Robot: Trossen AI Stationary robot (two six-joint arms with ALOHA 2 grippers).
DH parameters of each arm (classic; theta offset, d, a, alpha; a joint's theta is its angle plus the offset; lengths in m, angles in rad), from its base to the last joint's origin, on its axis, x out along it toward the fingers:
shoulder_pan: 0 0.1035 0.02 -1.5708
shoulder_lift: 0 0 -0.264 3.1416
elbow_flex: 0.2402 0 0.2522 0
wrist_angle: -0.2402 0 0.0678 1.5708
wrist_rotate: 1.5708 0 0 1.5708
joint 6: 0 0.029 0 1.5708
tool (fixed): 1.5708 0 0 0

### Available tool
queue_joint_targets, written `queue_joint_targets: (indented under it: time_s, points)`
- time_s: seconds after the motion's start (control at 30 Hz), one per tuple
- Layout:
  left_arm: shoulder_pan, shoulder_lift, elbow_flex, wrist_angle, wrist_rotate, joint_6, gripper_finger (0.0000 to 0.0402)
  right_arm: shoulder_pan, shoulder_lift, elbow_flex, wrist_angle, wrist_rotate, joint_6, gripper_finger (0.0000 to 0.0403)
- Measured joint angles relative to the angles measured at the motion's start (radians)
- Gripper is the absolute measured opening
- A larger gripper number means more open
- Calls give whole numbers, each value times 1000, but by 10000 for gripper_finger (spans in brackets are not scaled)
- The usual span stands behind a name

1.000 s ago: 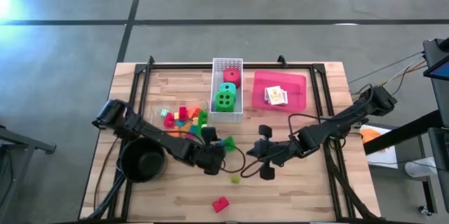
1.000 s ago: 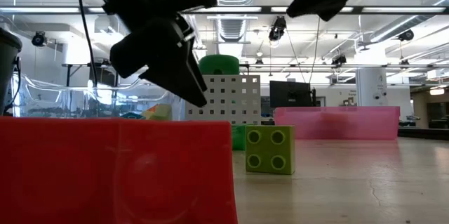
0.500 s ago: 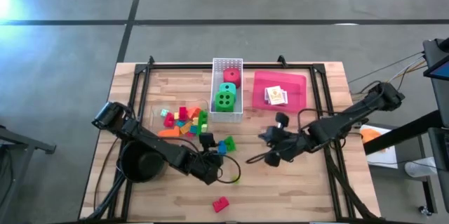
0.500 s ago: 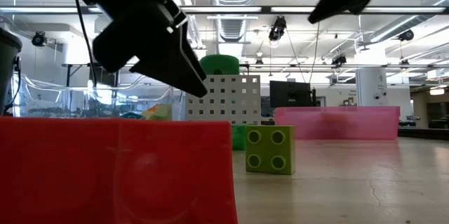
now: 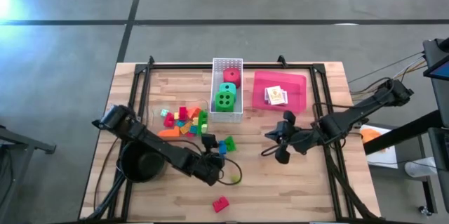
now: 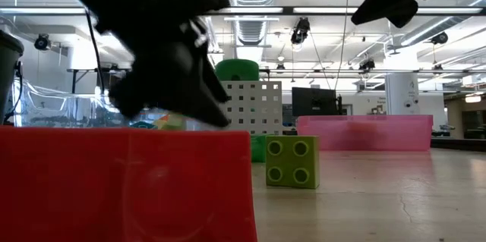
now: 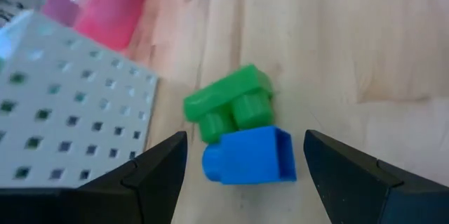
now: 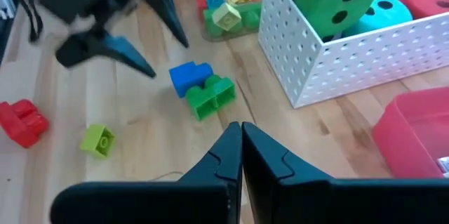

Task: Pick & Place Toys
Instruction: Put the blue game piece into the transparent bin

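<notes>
The left gripper (image 7: 242, 175) hangs with jaws spread, empty, over a small blue plastic brick (image 7: 250, 155); the green brick (image 7: 228, 102) touches it. The right gripper (image 8: 241, 155) is clenched, empty.

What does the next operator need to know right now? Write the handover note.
Left gripper: open, empty, lined up on the blue brick and the green brick touching it.
Right gripper: shut, empty, raised near the pink tray.
Done: green, teal and red dice sit in the white basket; card pack lies in the tray.
Left: brick pile, olive brick, red brick.
</notes>
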Motion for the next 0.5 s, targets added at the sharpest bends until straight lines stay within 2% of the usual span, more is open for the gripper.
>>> queue_joint_targets:
  time_s: [0.23, 0.5]
  points:
    - [1, 123, 83, -15, -25, 123, 287, 0, -7, -4, -1, 0, -2, 8]
    - [6, 135, 104, -79, -47, 109, 287, 0, -6, -4, -2, 0, -13, 8]
